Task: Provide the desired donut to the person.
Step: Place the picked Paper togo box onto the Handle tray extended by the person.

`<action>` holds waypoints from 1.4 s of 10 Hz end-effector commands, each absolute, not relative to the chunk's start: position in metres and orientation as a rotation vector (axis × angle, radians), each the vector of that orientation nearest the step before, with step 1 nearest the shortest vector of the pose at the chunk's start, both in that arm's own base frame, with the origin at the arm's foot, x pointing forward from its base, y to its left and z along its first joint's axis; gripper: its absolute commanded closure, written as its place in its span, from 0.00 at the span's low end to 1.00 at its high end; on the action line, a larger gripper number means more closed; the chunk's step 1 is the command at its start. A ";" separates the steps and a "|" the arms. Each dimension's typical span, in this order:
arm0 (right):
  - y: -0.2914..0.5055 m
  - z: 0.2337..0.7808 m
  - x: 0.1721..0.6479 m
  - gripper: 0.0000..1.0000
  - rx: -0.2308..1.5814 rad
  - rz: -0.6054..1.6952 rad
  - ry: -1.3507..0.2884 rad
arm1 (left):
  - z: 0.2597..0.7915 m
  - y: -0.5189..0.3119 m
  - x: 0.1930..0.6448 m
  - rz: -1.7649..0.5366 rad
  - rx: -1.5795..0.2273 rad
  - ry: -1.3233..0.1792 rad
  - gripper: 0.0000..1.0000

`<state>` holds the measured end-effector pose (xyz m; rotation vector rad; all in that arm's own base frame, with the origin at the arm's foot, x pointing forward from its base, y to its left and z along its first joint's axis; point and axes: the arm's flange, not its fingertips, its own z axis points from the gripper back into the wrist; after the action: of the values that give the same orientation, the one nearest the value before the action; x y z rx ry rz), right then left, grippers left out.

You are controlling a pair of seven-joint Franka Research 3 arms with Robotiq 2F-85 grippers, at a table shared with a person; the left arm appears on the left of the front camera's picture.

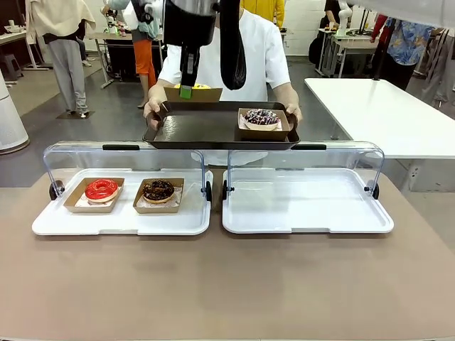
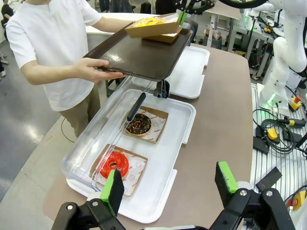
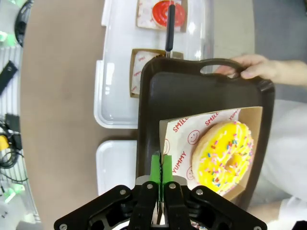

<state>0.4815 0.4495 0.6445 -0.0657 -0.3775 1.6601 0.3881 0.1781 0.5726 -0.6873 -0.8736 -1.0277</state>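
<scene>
The person [image 1: 264, 50] in a white shirt holds a dark brown tray [image 1: 192, 131] level with both hands at the far side. On its right end sits a sprinkled chocolate donut [image 1: 261, 117] in a cardboard boat. My right gripper [image 3: 159, 168] is shut on the edge of the cardboard boat [image 3: 249, 120] carrying a yellow sprinkled donut [image 3: 223, 155]. This boat is held above the tray, left of its middle, where the gripper [image 1: 185, 91] reaches in from above. My left gripper [image 2: 170, 184] hangs open off to the left, holding nothing.
Two white display trays with raised clear lids lie side by side. The left one [image 1: 121, 222] holds a red glazed donut [image 1: 102, 189] and a chocolate donut [image 1: 158, 190]; the right one [image 1: 306, 213] is bare. A white table [image 1: 384, 114] stands back right.
</scene>
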 end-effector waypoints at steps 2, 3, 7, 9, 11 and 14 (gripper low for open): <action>0.457 0.640 0.501 0.99 -0.101 1.597 -0.334 | 0.574 0.178 0.387 -1.031 -0.690 -0.875 0.00; 0.452 0.630 0.504 0.99 -0.092 1.581 -0.331 | 0.574 0.178 0.387 -1.031 -0.690 -0.875 0.00; 0.433 0.598 0.523 0.99 -0.047 1.536 -0.320 | 0.574 0.178 0.387 -1.031 -0.690 -0.875 0.00; 0.423 0.583 0.533 0.99 -0.033 1.516 -0.298 | 0.574 0.178 0.387 -1.031 -0.690 -0.875 0.00; 0.421 0.572 0.539 0.99 -0.016 1.508 -0.274 | 0.574 0.178 0.387 -1.031 -0.690 -0.875 0.00; 0.422 0.562 0.554 0.99 0.005 1.489 -0.222 | 0.574 0.178 0.387 -1.031 -0.690 -0.875 0.00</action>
<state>0.5483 0.4188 0.5588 -0.0406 -0.2386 1.5238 0.3881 0.1782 0.5726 -0.6873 -0.8737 -1.0276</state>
